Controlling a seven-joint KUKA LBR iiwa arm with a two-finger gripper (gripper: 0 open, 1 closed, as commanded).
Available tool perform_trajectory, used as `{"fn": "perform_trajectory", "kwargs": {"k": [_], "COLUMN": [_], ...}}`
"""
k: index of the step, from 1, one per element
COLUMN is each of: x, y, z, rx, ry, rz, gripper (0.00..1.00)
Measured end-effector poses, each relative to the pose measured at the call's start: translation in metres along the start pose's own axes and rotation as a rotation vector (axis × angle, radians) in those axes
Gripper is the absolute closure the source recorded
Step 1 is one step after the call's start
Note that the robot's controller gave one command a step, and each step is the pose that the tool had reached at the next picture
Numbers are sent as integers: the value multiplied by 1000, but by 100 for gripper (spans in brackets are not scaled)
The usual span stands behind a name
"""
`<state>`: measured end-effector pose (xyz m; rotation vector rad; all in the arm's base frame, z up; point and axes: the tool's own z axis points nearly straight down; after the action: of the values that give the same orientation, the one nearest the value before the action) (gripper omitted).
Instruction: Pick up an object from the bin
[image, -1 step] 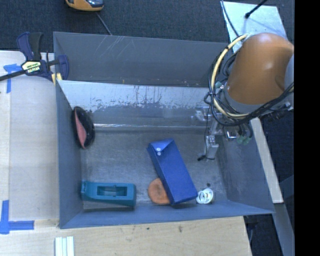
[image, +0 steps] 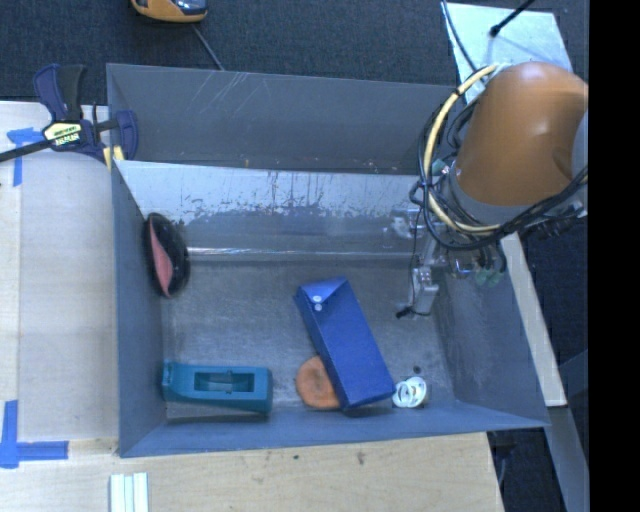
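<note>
Grey metal bin, one. Contents, placed from the blue rectangular box lying slantwise on the floor:
- orange rounded lump, touching its lower left side
- small white-and-silver round item, just beside its lower right corner
- teal blocky tool, well to its left
- black-and-pink oval object, far upper left, against the wall

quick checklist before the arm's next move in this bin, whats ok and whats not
1. The gripper is inside the bin: ok.
2. The gripper is over a thing: not ok, it looks to hang over bare floor.
3. The blue box, the nearest thing, has nothing on top: ok.
4. The orange round thing is clear of the box: not ok, it lies against it.
5. The small white round thing touches the box: cannot tell.
</note>
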<state>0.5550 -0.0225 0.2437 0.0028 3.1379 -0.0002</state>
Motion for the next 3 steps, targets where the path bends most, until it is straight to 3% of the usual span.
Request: {"fn": "perform_trajectory", "kwargs": {"k": [1, 2, 3], "x": [-15, -15, -17], "y": [42, 74, 64], "z": [50, 93, 96], "rx": [0, -2, -1], "ry": [-8, 6, 4], "rz": [45, 78, 54], "gripper": [0, 0, 0]}}
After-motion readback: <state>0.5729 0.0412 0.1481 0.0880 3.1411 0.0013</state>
